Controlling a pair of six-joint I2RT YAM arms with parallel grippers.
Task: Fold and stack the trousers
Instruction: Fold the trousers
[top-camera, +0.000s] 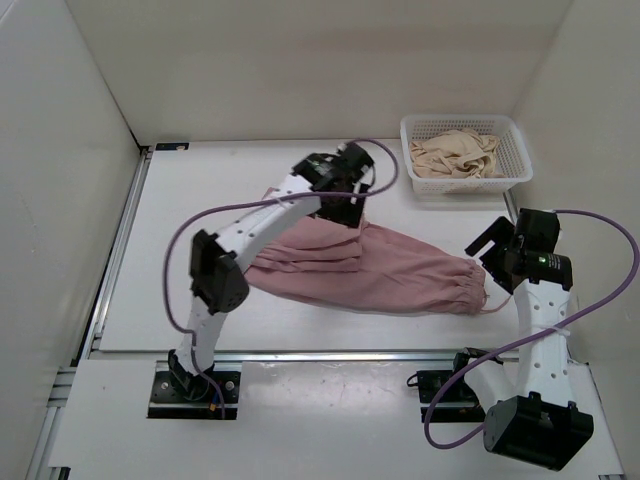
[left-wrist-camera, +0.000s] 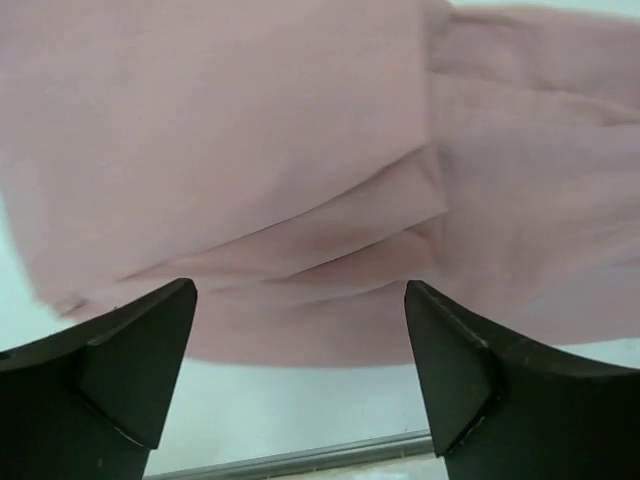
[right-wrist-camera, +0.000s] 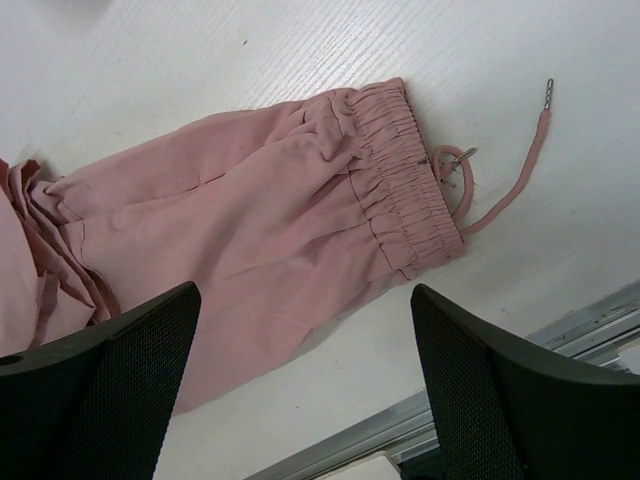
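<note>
The left end effector (left-wrist-camera: 300, 385) is released: its two dark fingers (left-wrist-camera: 135, 355) stand wide apart with nothing between them, hovering over a folded, layered part of the pink trousers (top-camera: 390, 272). Beyond the fingertips the cloth fills nearly the whole left wrist view, with a strip of white desk (top-camera: 200, 190) at the near edge of the fabric.

The right end effector (right-wrist-camera: 305, 390) is also released, its mesh-textured fingers (right-wrist-camera: 485, 380) spread and clear of the cloth. It hangs above the gathered elastic waistband (right-wrist-camera: 400, 180). A pink drawstring (right-wrist-camera: 510, 185) with a metal tip trails out of the waistband onto the bare desk.

From above, the trousers lie flat across the middle of the desk, waistband toward the right arm and the other end under the left end effector. The left arm reaches over that end and hides part of the cloth. A purple cable (top-camera: 185, 232) loops off that arm above the desk.

At the far right corner stands a white basket (top-camera: 465, 120) holding crumpled beige cloth (top-camera: 455, 152), apart from the trousers. A metal rail (top-camera: 330, 354) runs along the near edge of the desk.
</note>
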